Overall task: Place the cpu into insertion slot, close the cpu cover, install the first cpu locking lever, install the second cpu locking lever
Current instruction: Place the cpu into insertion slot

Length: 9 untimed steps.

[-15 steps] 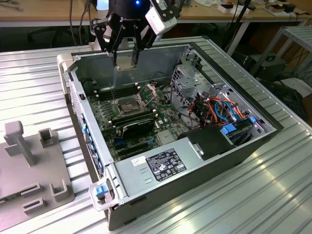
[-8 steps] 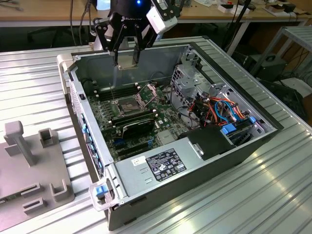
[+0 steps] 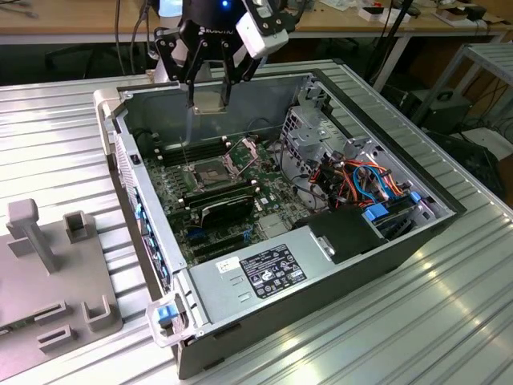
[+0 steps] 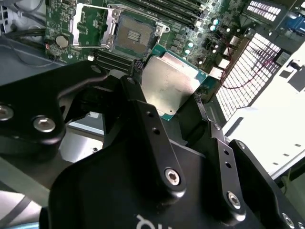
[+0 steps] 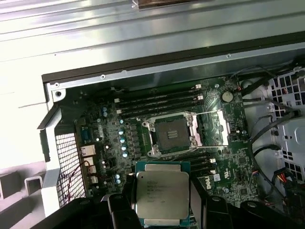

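My gripper [image 3: 210, 96] is shut on the cpu [image 3: 210, 102], a flat silver-grey square with a green edge, and holds it in the air above the open computer case. In both wrist views the cpu [image 5: 161, 193] [image 4: 169, 83] sits between the black fingers [image 4: 143, 112]. Below it on the green motherboard lies the insertion slot [image 3: 210, 171] [image 5: 170, 135] [image 4: 135, 34], uncovered, with its pin field showing. The cpu cover [image 5: 212, 128] [image 4: 90, 26] is swung open and lies beside the slot.
Long black memory slots [image 5: 157, 102] flank the socket. A black-finned card [image 3: 226, 202] lies on its near side. A metal drive cage [image 3: 313, 128] and coloured cables [image 3: 369, 180] occupy the exterior view's right, and the power supply its near side, left of centre. A grey fixture [image 3: 48, 265] stands outside the case.
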Motion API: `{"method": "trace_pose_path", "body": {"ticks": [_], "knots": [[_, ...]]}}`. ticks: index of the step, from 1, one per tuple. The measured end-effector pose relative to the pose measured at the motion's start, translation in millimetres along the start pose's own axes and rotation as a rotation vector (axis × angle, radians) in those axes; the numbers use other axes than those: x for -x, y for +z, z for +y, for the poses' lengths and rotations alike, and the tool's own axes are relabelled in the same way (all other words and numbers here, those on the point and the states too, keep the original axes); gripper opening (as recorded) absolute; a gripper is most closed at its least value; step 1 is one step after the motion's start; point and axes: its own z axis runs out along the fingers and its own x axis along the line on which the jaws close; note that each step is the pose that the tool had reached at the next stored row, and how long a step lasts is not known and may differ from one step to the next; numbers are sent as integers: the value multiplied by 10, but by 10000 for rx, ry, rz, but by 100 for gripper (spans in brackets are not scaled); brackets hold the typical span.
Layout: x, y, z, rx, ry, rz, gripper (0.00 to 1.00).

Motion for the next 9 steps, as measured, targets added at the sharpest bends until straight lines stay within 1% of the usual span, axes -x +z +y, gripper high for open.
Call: {"method": "trace_pose_path", "body": {"ticks": [1,3,4,5,8,9], "knots": [[0,2,0,-5,256,-11,55],[0,6,0,-12,571,-26,55],[0,10,0,-23,1012,-45,55],[0,12,0,-28,1242,-56,55],[1,16,0,-39,1714,-77,55],[1,16,0,-42,1810,-81,55]]}}
